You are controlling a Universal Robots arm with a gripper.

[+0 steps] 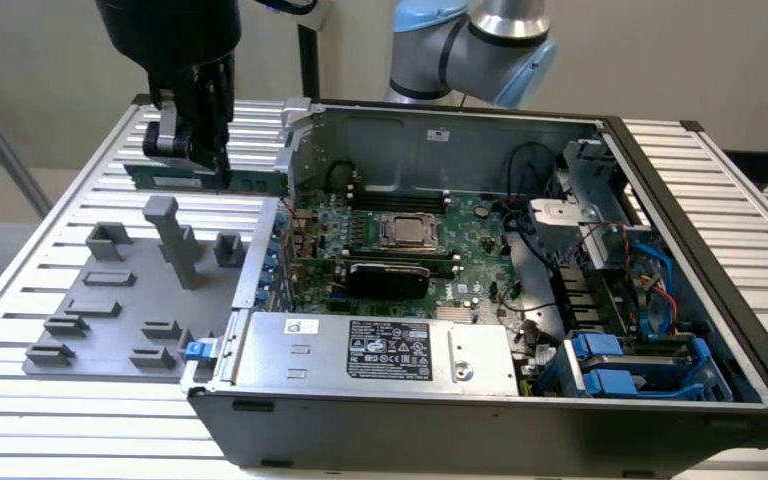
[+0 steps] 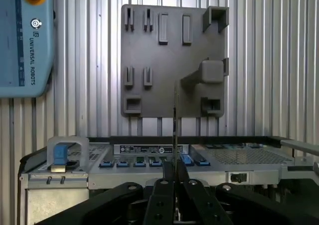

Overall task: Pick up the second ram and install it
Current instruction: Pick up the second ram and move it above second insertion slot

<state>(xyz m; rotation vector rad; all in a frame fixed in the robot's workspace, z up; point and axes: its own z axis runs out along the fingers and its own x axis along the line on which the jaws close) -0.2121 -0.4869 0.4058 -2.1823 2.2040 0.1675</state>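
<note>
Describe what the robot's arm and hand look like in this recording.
The arm is a silver-grey metal tube with rounded joints capped in light blue. The hand is black, with a bulky body that narrows to two slim fingers and small silvery metal parts near the tips. In the wrist view the fingers are matte black, angular links.

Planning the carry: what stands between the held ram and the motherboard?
In the exterior view, the computer case's upright grey metal wall stands between the thin green ram stick in the black claw and the large green motherboard.
</note>
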